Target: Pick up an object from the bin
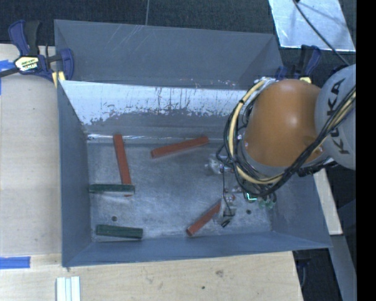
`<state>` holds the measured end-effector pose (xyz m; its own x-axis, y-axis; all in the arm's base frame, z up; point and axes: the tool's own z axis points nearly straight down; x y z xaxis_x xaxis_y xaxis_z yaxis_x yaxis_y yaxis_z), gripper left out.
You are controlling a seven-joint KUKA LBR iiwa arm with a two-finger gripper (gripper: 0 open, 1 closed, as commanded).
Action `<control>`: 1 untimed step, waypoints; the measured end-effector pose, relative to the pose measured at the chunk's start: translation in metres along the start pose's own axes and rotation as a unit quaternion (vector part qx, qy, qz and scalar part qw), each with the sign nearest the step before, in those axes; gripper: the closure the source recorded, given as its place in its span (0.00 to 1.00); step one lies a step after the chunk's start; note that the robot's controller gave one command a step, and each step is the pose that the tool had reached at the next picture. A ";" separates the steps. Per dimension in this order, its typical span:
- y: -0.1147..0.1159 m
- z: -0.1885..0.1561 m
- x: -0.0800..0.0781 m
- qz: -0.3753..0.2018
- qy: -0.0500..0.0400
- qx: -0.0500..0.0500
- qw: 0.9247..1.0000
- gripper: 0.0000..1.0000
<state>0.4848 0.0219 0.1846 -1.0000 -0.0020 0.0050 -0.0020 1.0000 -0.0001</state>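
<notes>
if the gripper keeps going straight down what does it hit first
Probably the right end of the reddish-brown stick near the front wall, just under the gripper. Depth is unclear; it might meet the bin floor beside it instead.

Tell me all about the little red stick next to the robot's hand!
The red stick is a short, straight, reddish-brown bar, maybe wood or plastic. It lies flat on the bin floor near the front wall, slanting up to the right. Its upper end is right by the gripper; whether they touch is unclear.
</notes>
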 end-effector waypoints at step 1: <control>-0.030 0.119 -0.018 -0.058 -0.001 0.001 0.998 0.00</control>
<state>0.5021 -0.0084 0.0658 -0.9930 -0.1177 0.0030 -0.1177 0.9930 -0.0007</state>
